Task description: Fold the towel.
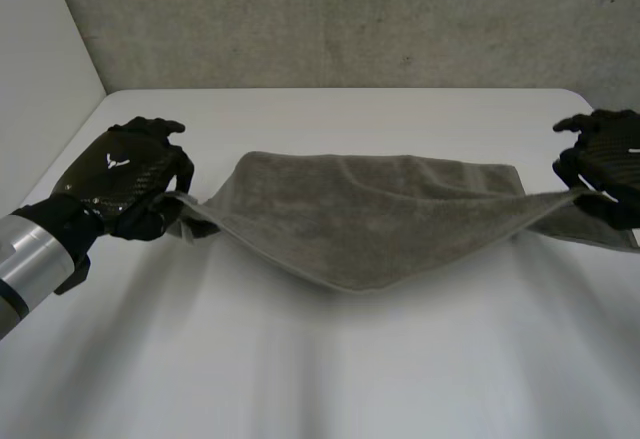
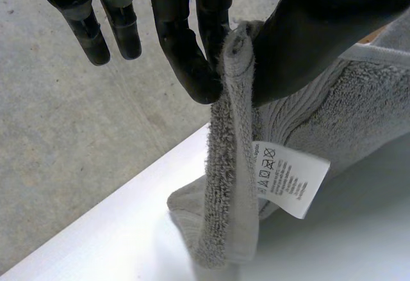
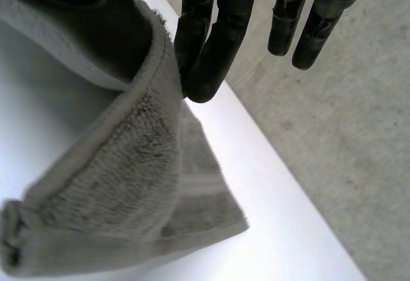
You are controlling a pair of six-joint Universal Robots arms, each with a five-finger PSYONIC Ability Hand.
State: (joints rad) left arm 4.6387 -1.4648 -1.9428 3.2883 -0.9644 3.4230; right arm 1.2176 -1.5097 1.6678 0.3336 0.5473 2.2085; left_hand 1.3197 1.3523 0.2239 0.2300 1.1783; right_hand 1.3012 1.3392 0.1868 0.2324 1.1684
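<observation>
Pinching the grey terry towel's [image 1: 370, 214] near corners between thumb and fingers, the black left hand [image 1: 125, 184] at mid-left and black right hand [image 1: 605, 164] at the right edge hold that edge off the white table's [image 1: 300, 359] centre, likely for folding it over.

White table [image 1: 400, 359] before a grey concrete wall [image 1: 350, 19].

The left hand [image 1: 118, 174] and right hand [image 1: 608, 162] are held well apart, each pinching the towel [image 1: 370, 214] between thumb and fingers.
</observation>
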